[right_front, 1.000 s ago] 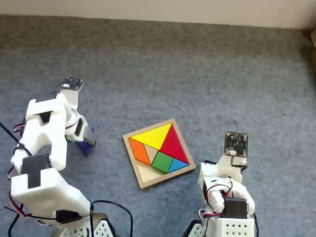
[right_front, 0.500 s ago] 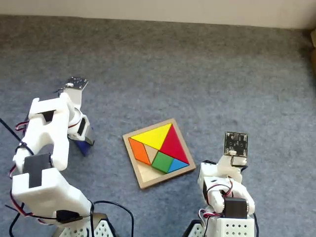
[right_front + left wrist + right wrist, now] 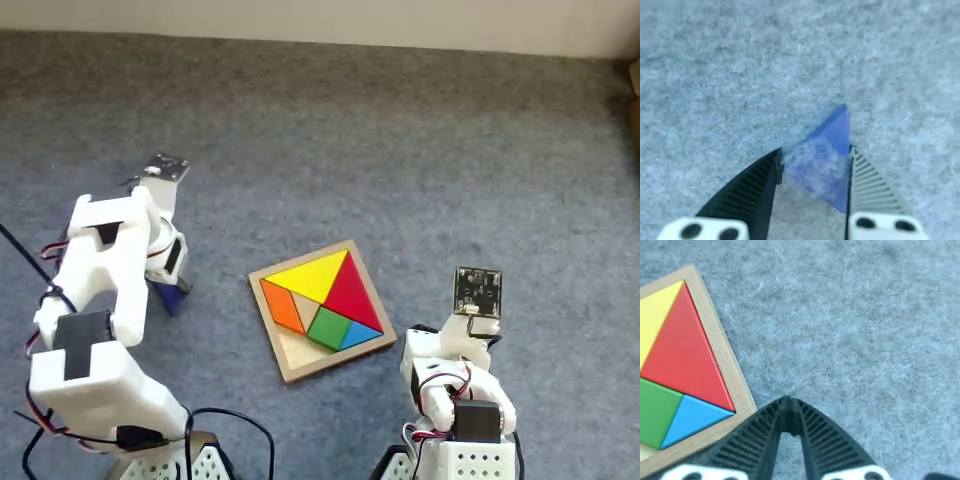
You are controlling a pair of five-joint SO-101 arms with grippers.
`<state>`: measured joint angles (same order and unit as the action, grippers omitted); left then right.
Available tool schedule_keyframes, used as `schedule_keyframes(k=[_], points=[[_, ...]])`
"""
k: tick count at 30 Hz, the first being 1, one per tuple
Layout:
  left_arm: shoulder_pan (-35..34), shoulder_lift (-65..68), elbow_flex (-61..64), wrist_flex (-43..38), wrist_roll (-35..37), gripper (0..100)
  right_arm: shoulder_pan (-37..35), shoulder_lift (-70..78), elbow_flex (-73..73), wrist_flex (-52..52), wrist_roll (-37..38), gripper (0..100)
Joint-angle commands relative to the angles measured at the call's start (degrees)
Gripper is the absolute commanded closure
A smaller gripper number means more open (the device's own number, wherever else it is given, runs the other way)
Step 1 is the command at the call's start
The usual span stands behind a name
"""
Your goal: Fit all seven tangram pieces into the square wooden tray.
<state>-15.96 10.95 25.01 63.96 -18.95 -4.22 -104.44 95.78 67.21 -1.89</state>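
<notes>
- While six pieces fill the tray, one blue triangle is left of it, grasped by the left tool.
- Beside the tray, the right tool is clenched.

Seems like a hobby or lab robot setup: fuzzy grey carpet-like surface right under the left end effector, bare circuit boards and loose wires on the white arms, pale wall strip far beyond it.
</notes>
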Motion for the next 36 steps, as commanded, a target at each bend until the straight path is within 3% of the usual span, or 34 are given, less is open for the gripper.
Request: schedule_keyframes(k=[1,5,15,22,26,29,36], points=[[6.02,-2.07,-2.15,1.93,1.23,92,0.66,-0.75,8.04,0.40,-0.53,99.3],[8.66,-8.92,-1.71,4.57,6.51,93,0.66,-0.75,8.04,0.40,-0.53,99.3],[20.79,-27.30,-1.71,16.26,9.49,93,0.66,-0.75,8.04,0.40,-0.53,99.3],[26.24,-28.18,-0.04,18.55,28.57,94,0.66,-0.75,8.04,0.40,-0.53,99.3],[28.70,-28.18,5.14,11.60,37.80,94,0.66,-0.75,8.04,0.40,-0.53,99.3],[29.93,-28.62,9.71,5.54,48.88,94,0.66,-0.75,8.04,0.40,-0.53,99.3],[37.85,-28.62,13.85,2.46,74.29,93,0.66,-0.75,8.04,0.40,-0.53,99.3]])
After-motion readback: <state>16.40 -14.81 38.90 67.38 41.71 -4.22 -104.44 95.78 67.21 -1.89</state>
